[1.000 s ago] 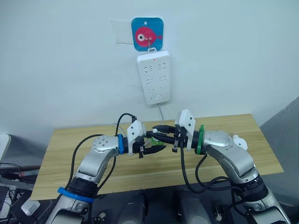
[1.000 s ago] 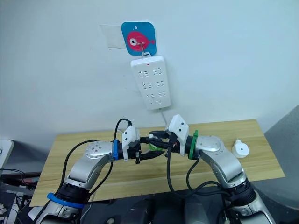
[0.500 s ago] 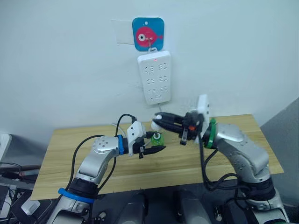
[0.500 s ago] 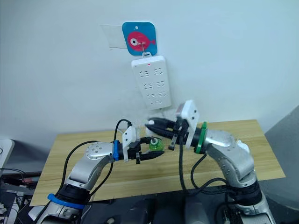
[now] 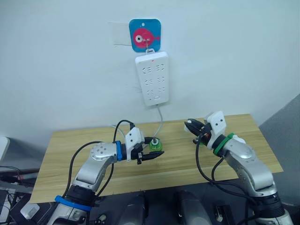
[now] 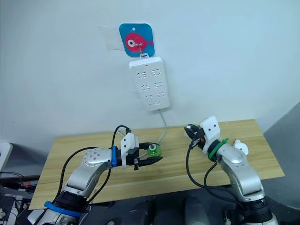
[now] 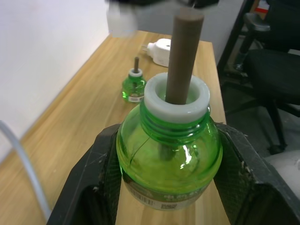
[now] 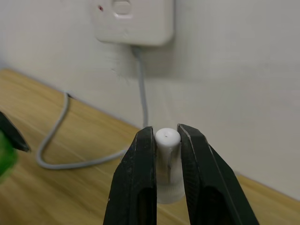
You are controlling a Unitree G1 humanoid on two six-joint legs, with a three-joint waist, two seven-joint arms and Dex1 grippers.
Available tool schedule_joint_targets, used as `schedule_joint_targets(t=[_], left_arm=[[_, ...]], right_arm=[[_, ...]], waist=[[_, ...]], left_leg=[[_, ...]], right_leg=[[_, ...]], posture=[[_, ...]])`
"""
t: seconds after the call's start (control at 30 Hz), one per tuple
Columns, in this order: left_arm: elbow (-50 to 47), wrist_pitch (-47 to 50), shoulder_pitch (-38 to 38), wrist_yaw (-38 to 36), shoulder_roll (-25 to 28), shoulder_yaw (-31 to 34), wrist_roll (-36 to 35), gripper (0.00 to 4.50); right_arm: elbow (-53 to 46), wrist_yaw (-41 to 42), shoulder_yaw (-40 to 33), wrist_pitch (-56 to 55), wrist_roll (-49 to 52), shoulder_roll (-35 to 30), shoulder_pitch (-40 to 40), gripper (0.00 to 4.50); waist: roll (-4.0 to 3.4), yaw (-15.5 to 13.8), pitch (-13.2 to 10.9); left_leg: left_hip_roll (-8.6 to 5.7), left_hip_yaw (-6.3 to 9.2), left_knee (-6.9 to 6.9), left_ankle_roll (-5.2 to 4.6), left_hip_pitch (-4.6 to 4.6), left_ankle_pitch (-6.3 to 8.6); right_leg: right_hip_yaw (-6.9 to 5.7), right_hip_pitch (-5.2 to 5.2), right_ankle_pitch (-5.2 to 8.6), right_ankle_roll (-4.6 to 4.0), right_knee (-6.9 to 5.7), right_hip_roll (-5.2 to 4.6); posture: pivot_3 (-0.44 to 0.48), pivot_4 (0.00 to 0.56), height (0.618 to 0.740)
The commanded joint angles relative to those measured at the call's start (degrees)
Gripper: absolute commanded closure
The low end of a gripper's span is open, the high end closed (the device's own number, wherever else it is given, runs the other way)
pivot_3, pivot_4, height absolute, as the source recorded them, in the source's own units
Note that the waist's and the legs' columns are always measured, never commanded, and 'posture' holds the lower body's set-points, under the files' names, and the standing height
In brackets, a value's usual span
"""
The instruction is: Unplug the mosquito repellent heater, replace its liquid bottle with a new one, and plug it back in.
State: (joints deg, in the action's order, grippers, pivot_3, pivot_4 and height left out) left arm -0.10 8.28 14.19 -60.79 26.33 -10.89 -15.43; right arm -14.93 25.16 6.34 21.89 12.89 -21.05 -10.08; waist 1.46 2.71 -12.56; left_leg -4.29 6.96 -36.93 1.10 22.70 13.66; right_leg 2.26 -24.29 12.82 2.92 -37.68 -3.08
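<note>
Over the middle of the tabletop [image 5: 70, 154], the left tool [image 5: 151, 154] is closed on a green liquid bottle [image 7: 168, 161], its two black fingers pressing the bottle's sides. The bottle stands upright in the grip, uncapped, with a brown wick [image 7: 183, 56] rising from its white neck; its lower part is visible in the left wrist view. Behind it, near the wall, a grey cable [image 5: 159, 123] drops from the white power strip [image 5: 153, 78] to the tabletop; where it ends is hidden by the arm.

Toward the right edge, the right tool [image 8: 167, 154] is closed on a small white cap [image 8: 168, 164], gripped between its fingers with the rounded end showing above the tips.

Near the right edge lie a second green bottle [image 7: 134, 87] and, just beyond it, the mosquito repellent heater [image 7: 161, 50], both small and partly hidden by the right arm in the head views. The heater is unplugged, on the tabletop.
</note>
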Motion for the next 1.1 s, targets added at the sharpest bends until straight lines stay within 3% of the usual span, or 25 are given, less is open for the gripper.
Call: schedule_joint_targets(t=[0.03,0.47,0.77,1.1], left_arm=[[-3.07,-0.62,-0.70,-0.02,0.65,0.80,-0.87,2.22],[-7.13,0.85,-2.93,0.94,2.09,0.84,-1.28,2.22],[-7.48,1.53,-2.82,1.62,1.75,0.57,-1.28,2.22],[-6.94,1.68,-2.14,1.81,0.93,-0.02,-1.15,2.22]], right_arm=[[8.35,-2.38,1.03,-7.38,-4.55,2.25,0.32,4.13],[38.83,-5.46,-0.83,-24.96,-10.39,7.52,-6.58,4.13],[48.08,-5.63,-2.12,-29.39,-10.62,8.30,-9.73,4.13],[50.87,-4.70,-2.23,-32.20,-10.88,9.36,-9.87,4.13]], waist=[[0.00,0.22,0.03],[-0.13,0.14,0.16],[-0.14,0.14,0.16],[-0.14,0.14,0.16]], left_leg=[[0.00,0.00,0.00,0.00,0.00,0.00],[-0.04,-0.01,0.00,0.00,-0.02,0.00],[-0.04,-0.03,-0.01,0.00,-0.04,0.00],[-0.04,-0.02,0.00,-0.01,-0.05,0.00]], right_leg=[[0.00,0.00,0.00,0.00,0.01,0.00],[0.03,0.02,0.00,0.00,0.01,0.02],[0.05,0.03,0.00,0.00,-0.01,0.03],[0.05,0.05,0.00,0.00,-0.02,0.03]], posture=[[-0.084,0.172,0.740],[-0.028,0.172,0.740],[-0.022,0.176,0.740],[-0.035,0.179,0.740]])
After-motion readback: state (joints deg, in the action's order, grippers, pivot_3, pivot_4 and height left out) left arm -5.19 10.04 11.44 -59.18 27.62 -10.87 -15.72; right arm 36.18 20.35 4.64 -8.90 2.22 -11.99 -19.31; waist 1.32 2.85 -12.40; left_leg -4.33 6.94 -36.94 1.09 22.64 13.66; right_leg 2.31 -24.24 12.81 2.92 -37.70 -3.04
